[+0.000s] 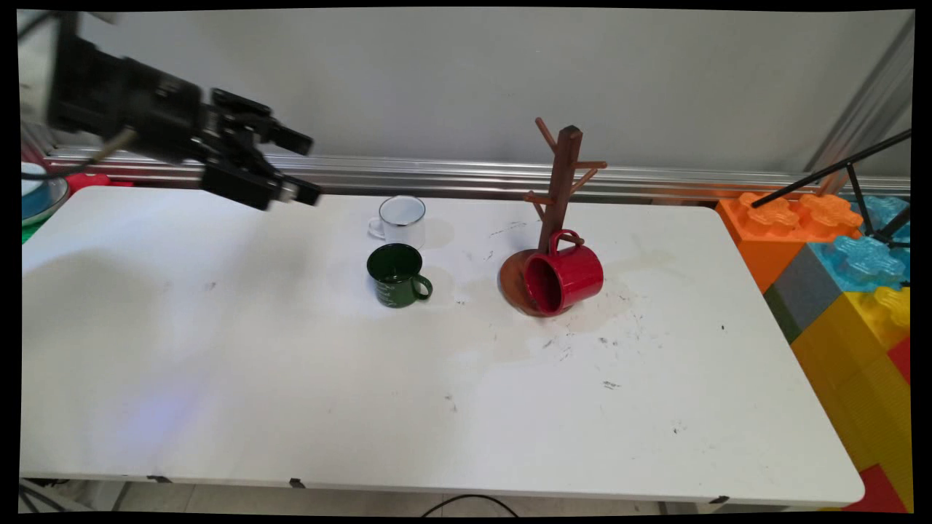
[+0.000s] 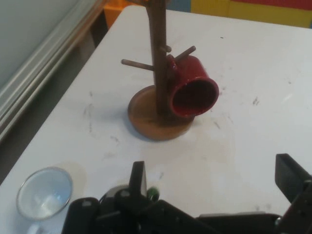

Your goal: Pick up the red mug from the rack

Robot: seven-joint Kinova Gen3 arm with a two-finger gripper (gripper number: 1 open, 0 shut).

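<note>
Gripper (image 1: 302, 166) raised far left, jaws apart, holding nothing. Nearest: 2 upright mugs, white mug (image 1: 400, 220) and green mug (image 1: 395, 274). Right, red mug (image 1: 564, 280) hangs tilted by handle on wooden mug tree (image 1: 561, 185), resting on its base.

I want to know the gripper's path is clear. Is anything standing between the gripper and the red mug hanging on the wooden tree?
The white mug and green mug stand on the table between the open gripper and the red mug.
</note>
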